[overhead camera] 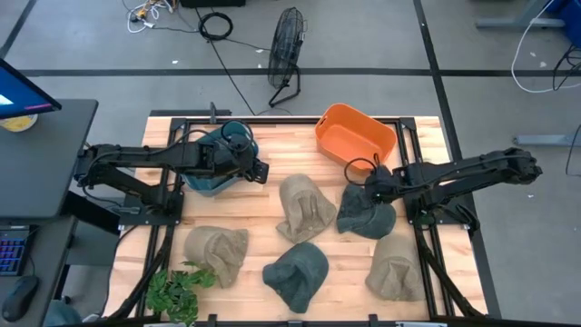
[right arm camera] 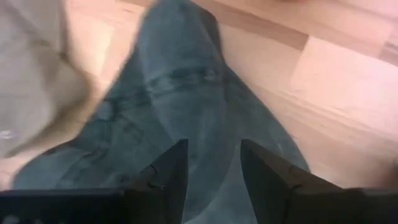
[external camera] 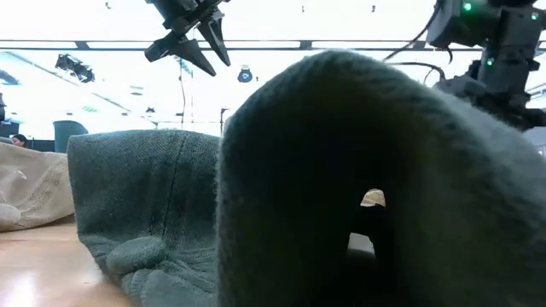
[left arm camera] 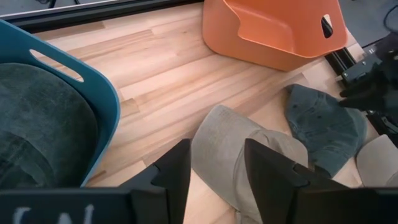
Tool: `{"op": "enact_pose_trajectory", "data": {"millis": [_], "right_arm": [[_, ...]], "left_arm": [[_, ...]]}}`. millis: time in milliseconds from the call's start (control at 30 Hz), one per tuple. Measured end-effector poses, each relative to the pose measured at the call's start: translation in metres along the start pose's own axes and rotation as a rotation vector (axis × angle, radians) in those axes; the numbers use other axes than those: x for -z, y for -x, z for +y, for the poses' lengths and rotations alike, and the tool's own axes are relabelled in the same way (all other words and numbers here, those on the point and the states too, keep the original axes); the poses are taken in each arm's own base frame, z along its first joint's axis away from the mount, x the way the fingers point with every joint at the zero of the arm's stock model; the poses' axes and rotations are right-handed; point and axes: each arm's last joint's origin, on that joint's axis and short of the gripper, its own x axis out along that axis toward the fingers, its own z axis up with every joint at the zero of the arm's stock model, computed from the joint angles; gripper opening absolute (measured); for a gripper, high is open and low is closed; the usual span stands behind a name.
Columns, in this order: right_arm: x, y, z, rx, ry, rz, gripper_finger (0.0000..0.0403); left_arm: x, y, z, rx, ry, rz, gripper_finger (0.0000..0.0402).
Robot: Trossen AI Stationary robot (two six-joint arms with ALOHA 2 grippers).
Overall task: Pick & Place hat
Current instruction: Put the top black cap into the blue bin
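The right gripper point(overhead camera: 370, 185) hovers with jaws open over the dark green hat point(overhead camera: 365, 215), right of centre in the high view on the bench point(overhead camera: 263, 204). The hat's long axis runs top to bottom. The left gripper point(overhead camera: 261, 171), jaws parted, waits beside the blue bin point(overhead camera: 211, 182).

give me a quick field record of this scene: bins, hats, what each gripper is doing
bins: blue bin far left, holding a dark hat; orange bin far centre-right
loose hats: three tan, two dark green
left gripper: open, beside blue bin, nothing held
right gripper: open, over dark green hat
other: plant at near left edge
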Motion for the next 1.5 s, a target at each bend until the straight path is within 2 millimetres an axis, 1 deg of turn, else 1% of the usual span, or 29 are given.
{"op": "enact_pose_trajectory", "data": {"millis": [100, 233, 333, 433, 533, 567, 600, 633, 733, 833, 933, 1033, 1133, 1233, 1333, 1433, 1500], "right_arm": [[0.002, -0.008, -0.002, -0.014, -0.005, -0.004, 0.0151], [0.003, -0.017, 0.000, -0.073, -0.002, -0.026, 0.0151], [0.005, -0.023, -0.004, -0.053, 0.007, -0.027, 0.0145], [0.006, -0.027, -0.007, -0.038, 0.018, -0.021, 0.0115], [0.006, -0.025, -0.005, -0.046, 0.024, -0.020, 0.0055], [0.005, -0.023, -0.003, -0.062, 0.027, -0.022, 0.0031], [0.003, -0.020, 0.001, -0.085, 0.039, -0.029, 0.0017], [0.001, -0.017, 0.005, -0.111, 0.055, -0.040, 0.0012], [-0.006, -0.003, 0.017, -0.180, 0.076, -0.070, 0.0019], [-0.014, 0.017, 0.031, -0.252, 0.119, -0.108, 0.0008], [-0.022, 0.039, 0.044, -0.324, 0.177, -0.157, 0.0007], [-0.029, 0.059, 0.055, -0.386, 0.198, -0.204, 0.0006], [-0.035, 0.072, 0.064, -0.412, 0.200, -0.262, 0.0003], [-0.041, 0.079, 0.076, -0.463, 0.270, -0.318, 0.0003], [-0.045, 0.079, 0.091, -0.538, 0.321, -0.363, 0.0003], [-0.048, 0.072, 0.103, -0.576, 0.355, -0.377, 0.0002], [-0.048, 0.064, 0.109, -0.559, 0.369, -0.364, 0.0002]], "left_arm": [[0.000, 0.000, 0.000, 0.000, -0.010, 0.000, 0.0176], [0.000, 0.000, 0.000, 0.000, -0.024, 0.000, 0.0184], [0.000, 0.000, 0.000, 0.000, -0.025, 0.000, 0.0186], [0.000, 0.000, 0.000, 0.001, -0.025, 0.000, 0.0186], [0.000, 0.000, -0.001, 0.031, -0.021, 0.026, 0.0186], [0.000, 0.000, -0.003, 0.056, -0.016, 0.039, 0.0185], [0.000, 0.000, -0.005, 0.084, -0.012, 0.053, 0.0184], [0.000, 0.000, -0.006, 0.114, -0.009, 0.068, 0.0183], [-0.002, 0.001, -0.012, 0.207, -0.024, 0.098, 0.0178], [-0.004, 0.002, -0.016, 0.266, -0.069, 0.085, 0.0177], [-0.007, 0.002, -0.020, 0.307, -0.189, 0.033, 0.0177], [-0.010, 0.001, -0.025, 0.344, -0.316, -0.028, 0.0177], [-0.014, -0.001, -0.033, 0.392, -0.332, -0.089, 0.0177], [-0.015, -0.007, -0.040, 0.426, -0.327, -0.130, 0.0177], [-0.013, -0.017, -0.045, 0.431, -0.370, -0.147, 0.0177], [-0.008, -0.026, -0.052, 0.438, -0.443, -0.161, 0.0177], [0.000, -0.032, -0.056, 0.435, -0.526, -0.159, 0.0177]]}}
